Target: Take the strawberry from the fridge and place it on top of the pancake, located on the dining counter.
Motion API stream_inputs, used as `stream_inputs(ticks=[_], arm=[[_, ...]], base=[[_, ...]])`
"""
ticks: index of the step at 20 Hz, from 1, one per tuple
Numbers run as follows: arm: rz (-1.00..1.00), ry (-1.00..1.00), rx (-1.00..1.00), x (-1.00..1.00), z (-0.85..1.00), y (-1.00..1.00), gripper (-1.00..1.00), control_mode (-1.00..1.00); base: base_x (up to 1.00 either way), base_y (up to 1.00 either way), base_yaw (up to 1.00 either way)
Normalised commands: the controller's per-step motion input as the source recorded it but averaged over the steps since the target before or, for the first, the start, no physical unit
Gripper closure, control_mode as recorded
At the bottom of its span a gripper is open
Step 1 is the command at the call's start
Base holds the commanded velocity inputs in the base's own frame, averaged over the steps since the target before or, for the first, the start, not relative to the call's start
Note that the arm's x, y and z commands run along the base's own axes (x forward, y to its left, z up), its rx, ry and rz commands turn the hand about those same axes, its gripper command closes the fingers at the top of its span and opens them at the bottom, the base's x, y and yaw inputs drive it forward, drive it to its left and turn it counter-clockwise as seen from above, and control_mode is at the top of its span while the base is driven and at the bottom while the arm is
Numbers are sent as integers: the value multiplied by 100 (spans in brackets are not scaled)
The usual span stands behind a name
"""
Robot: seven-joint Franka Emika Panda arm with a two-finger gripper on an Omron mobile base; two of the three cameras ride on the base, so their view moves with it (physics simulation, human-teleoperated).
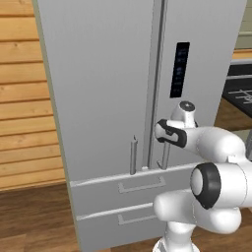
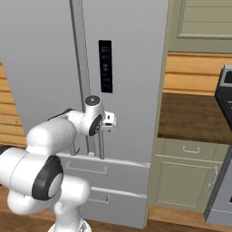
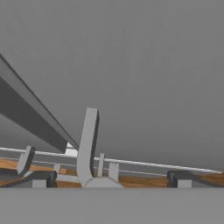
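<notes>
Wood-panelled kitchen wall flanks the fridge (image 1: 108,98), both doors shut, and we have our gripper (image 3: 111,178), jaws wide open and empty, at its right-door handle (image 1: 166,155), strawberry presumably inside, every step left

fridge (image 1: 98,88): light grey in front of me, both doors plain, no pattern
door handles (image 1: 133,156): same pale grey, vertical bars
control panel (image 1: 179,69): black strip with faint bluish marks
drawers (image 1: 128,194): grey, matching the doors
wall (image 1: 22,98): warm orange-brown wood planks, horizontal
floor (image 1: 34,216): dark brown wood
side cabinet (image 2: 186,174): pale green
my fingertips (image 3: 45,177): dark grey
</notes>
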Motion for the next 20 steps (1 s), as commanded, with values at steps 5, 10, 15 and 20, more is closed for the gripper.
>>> stream_inputs(ticks=[5, 10, 15, 20], arm=[[1, 0, 0, 4, -8, 0, -100, -100], [1, 0, 0, 2, -13, 0, 100, -100], [1, -2, 0, 0, -12, 0, 100, -100], [2, -11, 0, 0, -2, 0, 100, -100]], base=[[0, 0, 0], [0, 0, 0], [0, 0, 0], [0, 0, 0]])
